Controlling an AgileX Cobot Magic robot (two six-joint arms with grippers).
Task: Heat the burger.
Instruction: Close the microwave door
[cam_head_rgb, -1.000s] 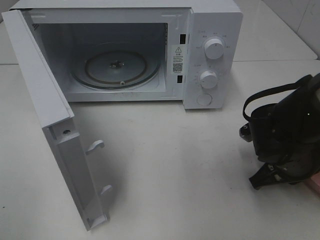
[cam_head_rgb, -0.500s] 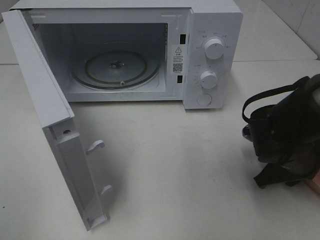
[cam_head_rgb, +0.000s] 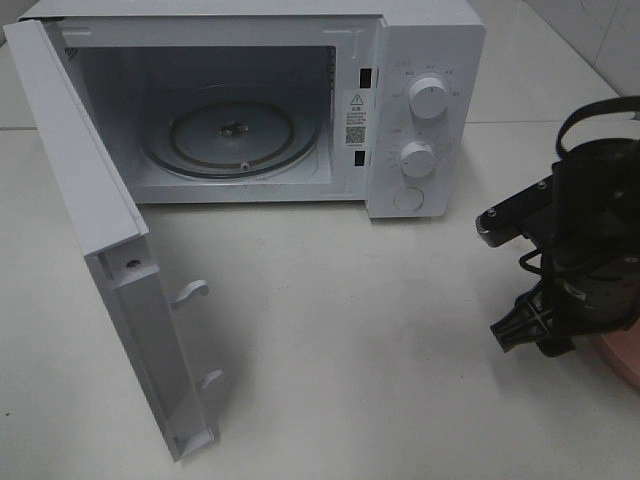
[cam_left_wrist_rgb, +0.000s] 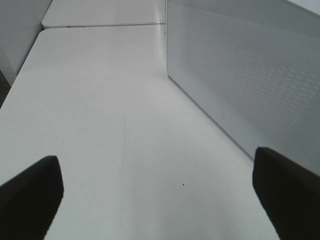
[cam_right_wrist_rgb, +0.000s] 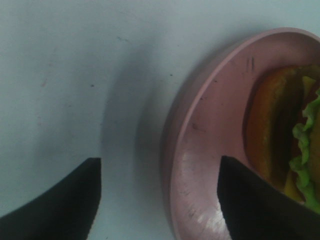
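Note:
The burger (cam_right_wrist_rgb: 285, 145), with an orange-brown bun and frilly green lettuce, lies on a round pink plate (cam_right_wrist_rgb: 210, 145) at the edge of the right wrist view. My right gripper (cam_right_wrist_rgb: 159, 167) is open above the plate's rim, one finger over the table and the other over the plate. It holds nothing. From the high camera only a slice of the plate (cam_head_rgb: 622, 355) shows beneath the right gripper (cam_head_rgb: 525, 330) at the table's right edge, and the burger is hidden there. My left gripper (cam_left_wrist_rgb: 155, 165) is open and empty over bare table.
The white microwave (cam_head_rgb: 430, 40) stands at the back with its door (cam_head_rgb: 90, 200) swung out to the left and the glass turntable (cam_head_rgb: 230, 135) bare. A perforated white panel (cam_left_wrist_rgb: 250, 75) runs alongside the left gripper. White table lies between the microwave and the plate.
The right gripper's jaws have spread apart. The right arm has lifted and turned, uncovering more of the pink plate. The microwave has not moved.

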